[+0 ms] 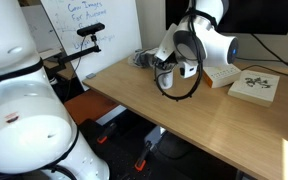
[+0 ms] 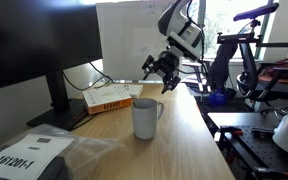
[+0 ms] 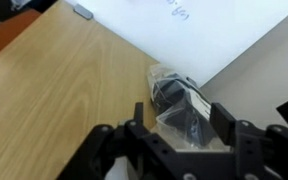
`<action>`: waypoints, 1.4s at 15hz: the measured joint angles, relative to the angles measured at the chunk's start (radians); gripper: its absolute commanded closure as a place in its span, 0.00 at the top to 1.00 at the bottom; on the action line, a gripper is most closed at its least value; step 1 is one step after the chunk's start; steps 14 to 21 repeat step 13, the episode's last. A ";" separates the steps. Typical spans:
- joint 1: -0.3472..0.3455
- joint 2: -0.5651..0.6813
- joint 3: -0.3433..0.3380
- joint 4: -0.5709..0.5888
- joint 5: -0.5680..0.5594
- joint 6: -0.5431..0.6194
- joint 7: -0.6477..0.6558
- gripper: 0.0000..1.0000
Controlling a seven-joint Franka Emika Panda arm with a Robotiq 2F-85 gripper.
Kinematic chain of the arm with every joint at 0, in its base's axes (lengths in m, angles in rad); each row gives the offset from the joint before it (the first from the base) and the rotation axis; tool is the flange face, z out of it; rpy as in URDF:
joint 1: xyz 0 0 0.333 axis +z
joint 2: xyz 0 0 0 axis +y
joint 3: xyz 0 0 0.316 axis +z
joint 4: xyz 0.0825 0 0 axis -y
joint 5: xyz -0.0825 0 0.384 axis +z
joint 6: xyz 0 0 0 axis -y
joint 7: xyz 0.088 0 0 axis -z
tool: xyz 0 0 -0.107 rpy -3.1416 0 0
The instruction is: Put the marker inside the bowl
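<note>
My gripper (image 3: 180,118) is open, with its two black fingers wide apart. It hovers over the far part of the wooden desk (image 3: 54,90), short of a clear plastic bag (image 3: 176,100) with dark items inside. The bag lies next to the whiteboard. Both exterior views show the gripper (image 1: 167,78) (image 2: 162,72) above the desk, holding nothing that I can see. No orange-red marker shows in any view. No bowl shows either; a white mug (image 2: 146,118) stands on the desk, nearer the camera than the gripper.
A whiteboard (image 1: 89,25) leans at the desk's far end. Books (image 2: 109,97) lie next to a monitor (image 2: 29,55). A white book (image 1: 254,88) lies on the desk. A plastic sleeve with paper (image 2: 29,155) lies at the front. A small grey object (image 3: 81,11) lies by the whiteboard.
</note>
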State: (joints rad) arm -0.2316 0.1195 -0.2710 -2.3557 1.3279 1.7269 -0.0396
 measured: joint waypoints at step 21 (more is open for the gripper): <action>0.078 -0.322 0.171 -0.116 -0.355 0.452 0.259 1.00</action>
